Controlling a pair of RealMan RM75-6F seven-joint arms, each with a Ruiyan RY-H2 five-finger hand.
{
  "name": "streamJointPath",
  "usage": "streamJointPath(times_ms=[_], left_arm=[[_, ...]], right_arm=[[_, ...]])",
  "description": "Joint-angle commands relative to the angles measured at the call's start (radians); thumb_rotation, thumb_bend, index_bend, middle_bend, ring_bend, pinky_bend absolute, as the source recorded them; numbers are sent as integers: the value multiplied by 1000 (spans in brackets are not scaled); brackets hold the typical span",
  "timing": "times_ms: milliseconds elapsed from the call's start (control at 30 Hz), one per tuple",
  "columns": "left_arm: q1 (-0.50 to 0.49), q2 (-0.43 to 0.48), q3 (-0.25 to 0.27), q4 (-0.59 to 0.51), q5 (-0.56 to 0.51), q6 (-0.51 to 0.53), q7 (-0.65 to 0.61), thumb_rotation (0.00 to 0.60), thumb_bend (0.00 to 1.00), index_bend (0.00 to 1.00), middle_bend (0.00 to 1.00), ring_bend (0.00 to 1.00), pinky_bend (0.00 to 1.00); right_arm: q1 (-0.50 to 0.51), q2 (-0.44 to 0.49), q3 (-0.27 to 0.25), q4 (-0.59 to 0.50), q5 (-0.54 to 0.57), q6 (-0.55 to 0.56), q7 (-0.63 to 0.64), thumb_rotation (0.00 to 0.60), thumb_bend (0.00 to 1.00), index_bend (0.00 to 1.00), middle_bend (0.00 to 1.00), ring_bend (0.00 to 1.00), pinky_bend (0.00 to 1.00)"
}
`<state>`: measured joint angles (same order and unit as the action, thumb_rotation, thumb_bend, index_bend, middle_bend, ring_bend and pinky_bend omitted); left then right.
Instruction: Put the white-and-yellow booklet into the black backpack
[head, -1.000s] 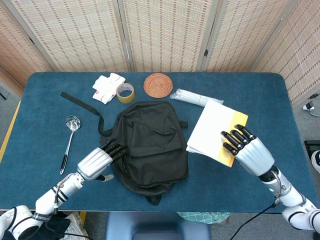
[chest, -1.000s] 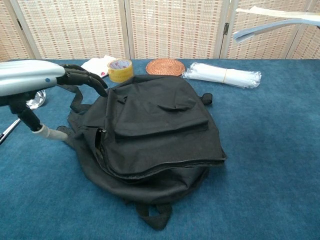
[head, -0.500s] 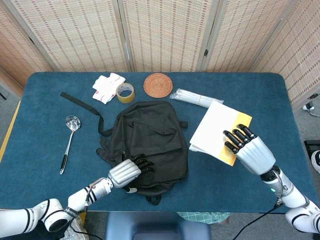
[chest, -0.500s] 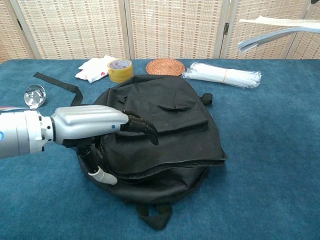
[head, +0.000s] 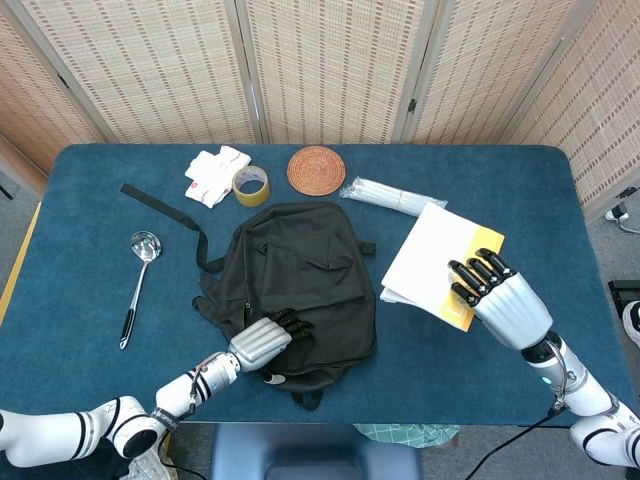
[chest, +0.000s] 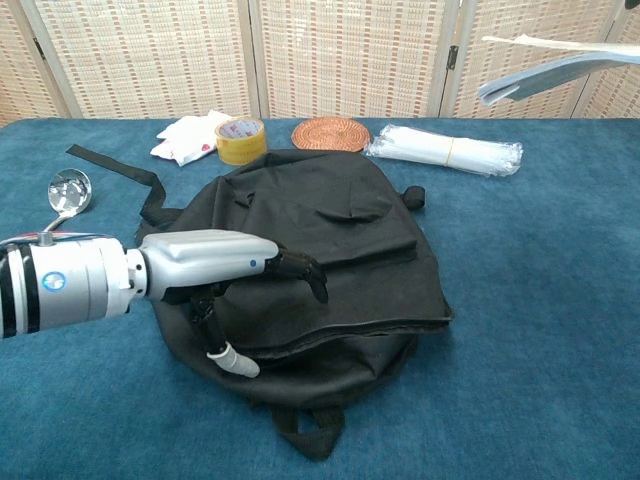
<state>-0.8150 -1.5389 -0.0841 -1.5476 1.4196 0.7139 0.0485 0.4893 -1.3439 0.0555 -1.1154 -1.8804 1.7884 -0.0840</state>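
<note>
Head view
Right hand (head: 503, 303): holds the white-and-yellow booklet (head: 437, 262); dark fingers (head: 472, 279) lie on its yellow cover, near edge.
Booklet place: off to the right of the black backpack (head: 297, 281), apart from it, stretching away from the fingers toward the far side.
Left hand (head: 264, 341): lies over the near left part of the backpack, fingers (head: 293, 322) stretched together along the fabric, clamped on nothing that shows.
Beyond the left fingers: tape roll (head: 250, 184), woven coaster (head: 316, 168), white cloth (head: 214, 173), plastic-wrapped bundle (head: 388, 196).
Left of them: ladle (head: 140, 275) on the blue surface (head: 80, 220).

Chest view
Left hand (chest: 215, 261): hangs just over the backpack (chest: 330, 250), dark fingers (chest: 297, 268) pointing right, thumb hanging down beside the bag's zip edge; real contact cannot be told.
Booklet (chest: 560, 66): lifted at top right, clear of the surface (chest: 540, 300), well right of the left fingers; the right hand itself is out of this frame.
</note>
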Motion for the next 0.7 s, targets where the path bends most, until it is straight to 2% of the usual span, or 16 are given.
streamJointPath(times_ms=[33,233,533,700], left_arm=[[-6,-7,-9,7,-24,-6,-23,600,239,283,146,154,59],[-9,-10,-17,13,-46,-4,-80,600,262,334,163,173,70],[1,-19,-20,36,-45,34,-150,600,384,408,208,210,100],[9,-45,-31,52,-66,52,-194,600,464,503,252,250,125]], right_arm=[[0,-1,2,1,-1,-2,1,600,625,754,451,493,401],[-3,-5,6,5,-2,-6,4,600,625,754,451,496,401],[-6,-9,12,9,-3,-9,4,600,625,756,454,495,401],[-6,-8,18,3,-8,0,3,600,625,757,455,495,401]])
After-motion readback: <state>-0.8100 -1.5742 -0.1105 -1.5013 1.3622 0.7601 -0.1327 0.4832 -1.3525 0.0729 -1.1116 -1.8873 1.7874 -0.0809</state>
